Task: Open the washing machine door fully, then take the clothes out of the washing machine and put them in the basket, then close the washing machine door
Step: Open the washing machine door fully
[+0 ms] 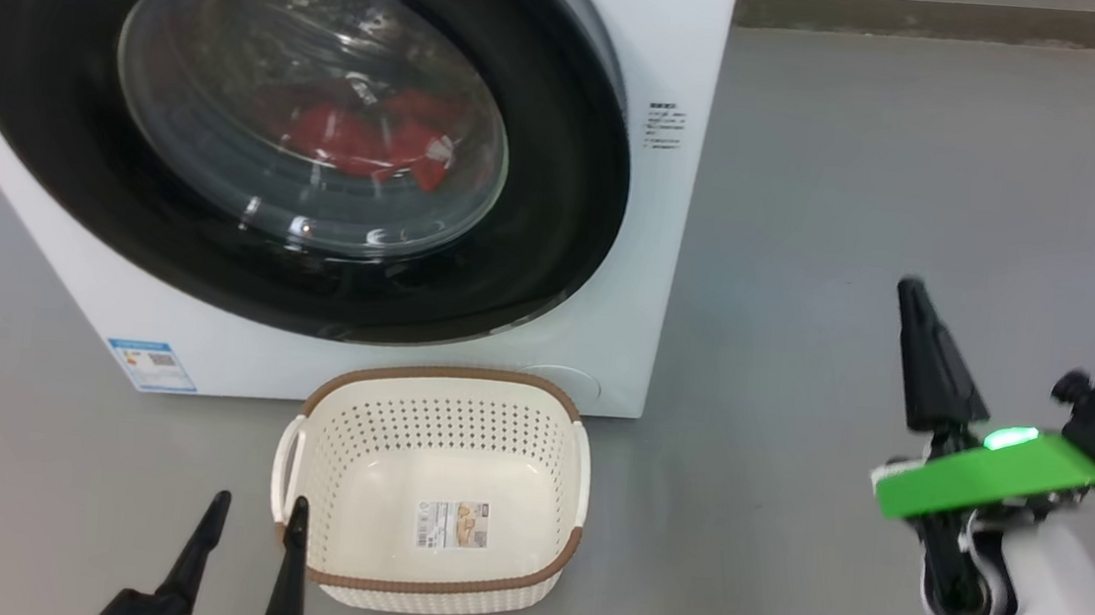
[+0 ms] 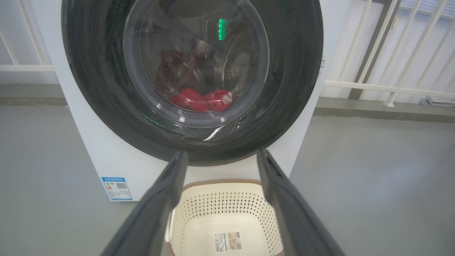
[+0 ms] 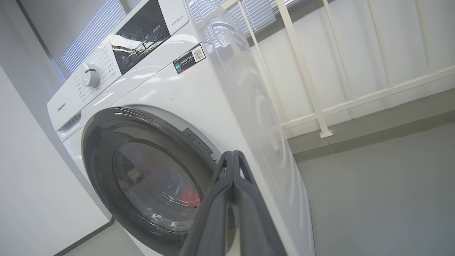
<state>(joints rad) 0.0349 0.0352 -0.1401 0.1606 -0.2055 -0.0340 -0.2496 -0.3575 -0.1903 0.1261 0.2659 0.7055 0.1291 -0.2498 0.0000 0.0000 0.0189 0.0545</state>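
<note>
1. While the washing machine door (image 1: 57, 136) sits shut against the white washing machine (image 1: 670, 41), the red clothes (image 1: 364, 138) lie low in the drum, visible through the bulging glass.
2. On the grey floor (image 1: 813, 222), the cream perforated basket (image 1: 440, 407) stands just in front of the machine, below the door. Its only content is a paper label (image 1: 454, 524) on the bottom.
3. At the lower left, the left pincer (image 1: 260, 500) is spread wide and holds nothing. One finger lines up with the basket's left handle, though I cannot tell whether they touch.
4. From its own wrist view, that left pincer frames the basket's far rim and the bottom of the door.
5. Off to the right, well clear of the machine and basket, the right pincer (image 1: 913, 295) has its fingers pressed together on nothing, pointing up above a green plate (image 1: 989, 475) with a lit lamp.
6. A blue sticker (image 1: 151, 365) marks the machine's lower left front.
7. Behind the machine runs a white railing (image 3: 302, 71).
</note>
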